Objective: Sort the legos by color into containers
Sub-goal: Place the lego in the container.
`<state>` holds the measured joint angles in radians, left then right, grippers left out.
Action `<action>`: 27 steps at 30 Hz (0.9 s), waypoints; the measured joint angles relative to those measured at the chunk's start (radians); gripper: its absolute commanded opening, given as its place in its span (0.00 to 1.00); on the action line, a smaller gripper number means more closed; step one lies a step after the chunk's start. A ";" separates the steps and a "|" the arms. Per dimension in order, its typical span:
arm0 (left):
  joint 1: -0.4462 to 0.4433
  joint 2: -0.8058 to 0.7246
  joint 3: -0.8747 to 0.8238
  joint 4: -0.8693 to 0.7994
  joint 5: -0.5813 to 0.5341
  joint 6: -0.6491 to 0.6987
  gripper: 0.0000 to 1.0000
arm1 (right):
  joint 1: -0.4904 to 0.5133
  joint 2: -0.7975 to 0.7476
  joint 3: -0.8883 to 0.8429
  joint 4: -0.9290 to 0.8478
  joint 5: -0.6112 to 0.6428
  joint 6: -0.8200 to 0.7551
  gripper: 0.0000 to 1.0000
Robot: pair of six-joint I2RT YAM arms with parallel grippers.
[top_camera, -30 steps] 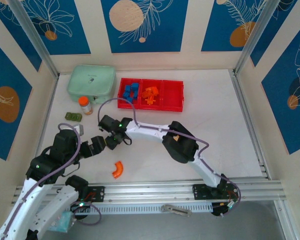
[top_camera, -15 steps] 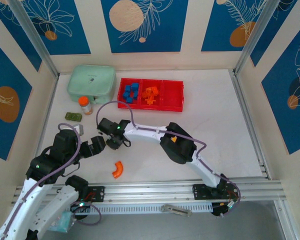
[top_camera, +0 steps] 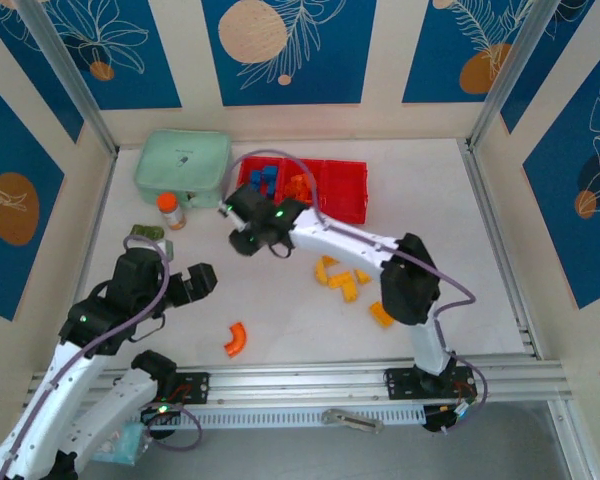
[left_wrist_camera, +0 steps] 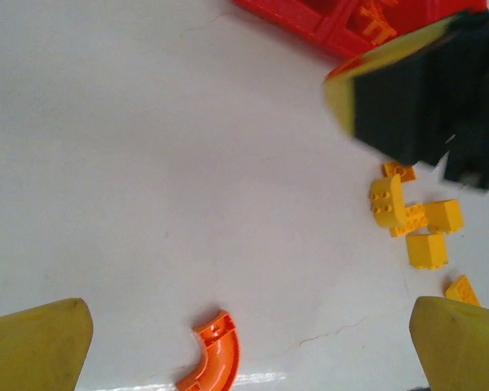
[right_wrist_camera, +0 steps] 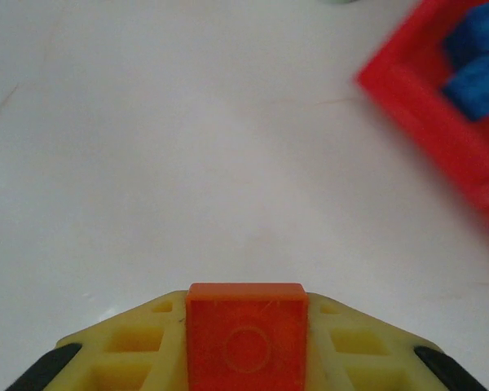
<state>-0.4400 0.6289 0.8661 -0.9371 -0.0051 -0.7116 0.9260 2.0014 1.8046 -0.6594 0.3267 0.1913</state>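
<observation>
Right wrist: gripper (right_wrist_camera: 246,358) clamps orange lego (right_wrist_camera: 246,332)

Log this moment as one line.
right hand: shut on orange brick, near red tray | left hand: open | loose: curved orange brick, yellow bricks

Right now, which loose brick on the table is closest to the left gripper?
The curved orange brick, alone beside the left gripper; the yellow bricks lie farther right.
</observation>
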 measured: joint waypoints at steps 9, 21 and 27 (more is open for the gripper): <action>0.000 0.162 0.001 0.164 0.048 0.013 0.99 | -0.284 0.052 0.071 -0.038 0.055 0.070 0.29; 0.001 0.291 0.025 0.253 0.065 0.026 0.99 | -0.372 0.293 0.347 -0.106 0.087 0.069 0.66; 0.002 0.267 0.025 0.256 0.065 0.032 0.99 | -0.335 0.169 0.168 -0.076 0.077 0.071 0.72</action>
<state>-0.4385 0.8963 0.8909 -0.6815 0.0601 -0.6792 0.5911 2.1704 1.9728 -0.7349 0.4034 0.2619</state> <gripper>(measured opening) 0.994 0.703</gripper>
